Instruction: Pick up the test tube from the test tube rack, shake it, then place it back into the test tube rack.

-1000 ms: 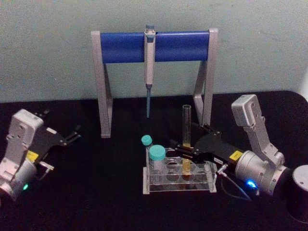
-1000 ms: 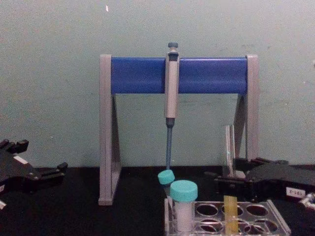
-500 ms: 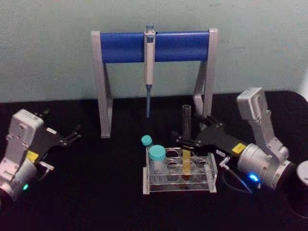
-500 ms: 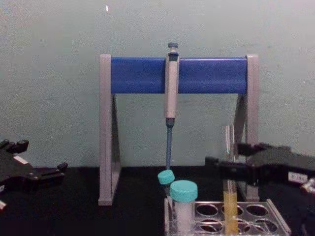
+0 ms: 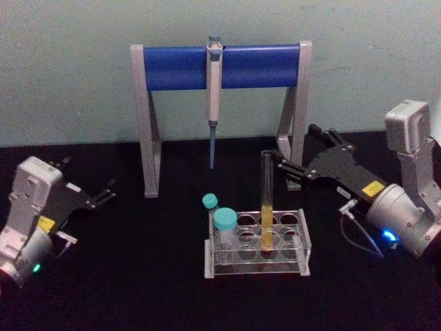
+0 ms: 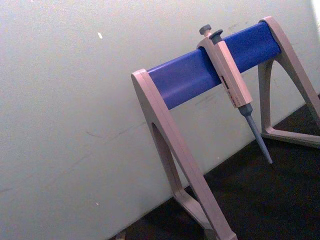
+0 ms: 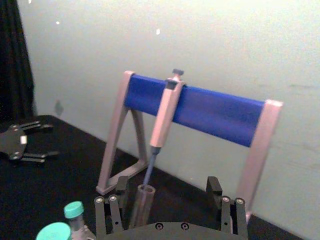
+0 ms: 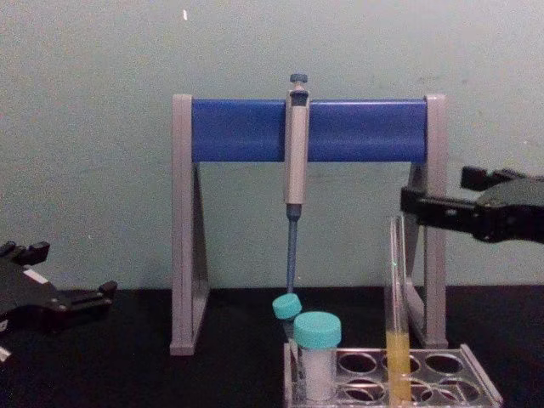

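1. Tube (image 5: 266, 200) stands upright in a middle hole of the rack (image 5: 256, 265), orange liquid in its lower part, open top well above the plate. Nothing touches it.
2. Rack sits near the front middle of the desk (image 5: 138, 276), with two teal-capped tubes (image 5: 224, 224) at its left end.
3. Your right gripper (image 5: 293, 165) hangs above the desk, behind and to the right of the rack, up around the height of the tube's mouth. Jaws spread, empty; in the chest view its fingertips (image 8: 416, 204) sit just right of the tube top with a gap between.
4. From the right wrist view, the tube mouth (image 7: 144, 200) shows between the two spread fingers, nearer one of them, neither touching it.
5. Your left gripper (image 5: 107, 193) is parked over the left edge of the desk, well apart from the rack, fingers spread on nothing.
6. Pipette (image 5: 213, 96) hangs on the blue-barred stand (image 5: 220, 67) at the back; leave both alone.
7. Progress, as a judgement: tube seated, right gripper released and clear of it. That fits a finished return, not a grasp not yet made.
8. If the shake is outstanding, you need to close on the upper glass, lift straight up clear of the plate, shake, then lower into the same hole.
9. Watch for open top and slim glass: tilt risks a spill.
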Tool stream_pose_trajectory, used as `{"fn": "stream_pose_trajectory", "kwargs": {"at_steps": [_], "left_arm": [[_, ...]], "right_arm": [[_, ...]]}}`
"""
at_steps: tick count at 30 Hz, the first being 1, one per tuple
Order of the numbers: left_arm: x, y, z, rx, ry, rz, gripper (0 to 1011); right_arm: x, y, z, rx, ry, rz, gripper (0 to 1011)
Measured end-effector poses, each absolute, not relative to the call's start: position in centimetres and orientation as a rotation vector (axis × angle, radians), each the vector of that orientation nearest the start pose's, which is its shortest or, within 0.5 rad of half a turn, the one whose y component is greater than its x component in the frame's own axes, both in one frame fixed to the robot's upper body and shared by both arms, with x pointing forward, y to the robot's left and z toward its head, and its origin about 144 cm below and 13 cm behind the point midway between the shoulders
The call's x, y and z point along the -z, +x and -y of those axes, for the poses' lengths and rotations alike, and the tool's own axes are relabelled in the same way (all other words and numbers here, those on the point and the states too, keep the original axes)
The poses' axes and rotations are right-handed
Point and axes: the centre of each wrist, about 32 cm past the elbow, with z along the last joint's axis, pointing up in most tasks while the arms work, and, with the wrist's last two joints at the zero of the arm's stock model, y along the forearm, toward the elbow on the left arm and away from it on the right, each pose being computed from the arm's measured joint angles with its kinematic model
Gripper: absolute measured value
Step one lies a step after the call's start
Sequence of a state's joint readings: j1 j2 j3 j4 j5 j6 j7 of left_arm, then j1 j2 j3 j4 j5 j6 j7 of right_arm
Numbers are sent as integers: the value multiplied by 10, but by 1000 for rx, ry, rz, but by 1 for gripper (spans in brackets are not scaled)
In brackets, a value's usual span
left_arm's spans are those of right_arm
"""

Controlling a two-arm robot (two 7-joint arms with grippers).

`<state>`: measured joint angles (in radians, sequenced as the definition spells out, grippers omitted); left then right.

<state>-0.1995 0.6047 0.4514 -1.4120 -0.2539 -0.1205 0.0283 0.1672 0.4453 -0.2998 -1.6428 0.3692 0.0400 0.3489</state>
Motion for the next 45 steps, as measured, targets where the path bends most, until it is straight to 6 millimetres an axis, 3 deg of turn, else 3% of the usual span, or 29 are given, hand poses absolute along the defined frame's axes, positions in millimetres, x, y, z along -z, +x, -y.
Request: {"fn": "stream_pose_trajectory", "kwargs": {"at_steps": [11,21,30,45], "left_arm": [[-1140,489,-310,-1248,305,285,1010],[-1140,489,-310,-1248,304,285,1010],[-1140,489,-310,-1248,304,285,1009],[-1140,489,-310,-1248,304,285,1010]], "right_arm": [[-1201,472,270,1073,-56,125,1000],[-1174,459,270,1207,-146,60,1000],[-1148,453,267,1249,-195,-14,1000],[-1135,453,265,1267,-223,-56,1000]]}}
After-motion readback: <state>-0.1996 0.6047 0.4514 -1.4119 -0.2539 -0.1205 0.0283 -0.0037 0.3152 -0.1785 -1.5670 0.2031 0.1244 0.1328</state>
